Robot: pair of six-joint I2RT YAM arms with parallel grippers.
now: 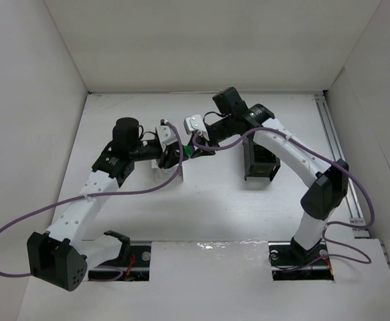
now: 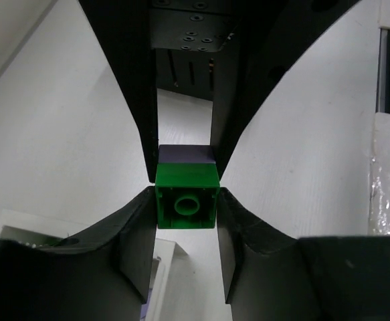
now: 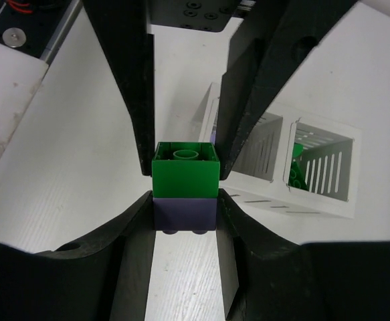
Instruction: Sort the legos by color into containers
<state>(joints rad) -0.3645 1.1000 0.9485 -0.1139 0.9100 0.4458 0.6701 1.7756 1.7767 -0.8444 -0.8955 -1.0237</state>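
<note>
Top external view is showing us working inside white walls (image 1: 201,40) over a white table (image 1: 215,207). Our left gripper (image 2: 186,207) is clamping the green brick (image 2: 186,190); our right gripper (image 3: 184,214) is squeezing the purple brick (image 3: 184,212) stuck against it. Just beyond the right gripper, the white box (image 3: 268,194) is holding green pieces (image 3: 295,170) in one compartment.

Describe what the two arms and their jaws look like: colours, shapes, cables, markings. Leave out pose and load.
Both the left arm and right arm have smooth white links joined by boxy black joint housings. A thin purple cable loops loosely off each arm. The jaws are matte black, broad at the root and tapering toward the tips, below a black plate with small screw holes. No lettering shows.
</note>
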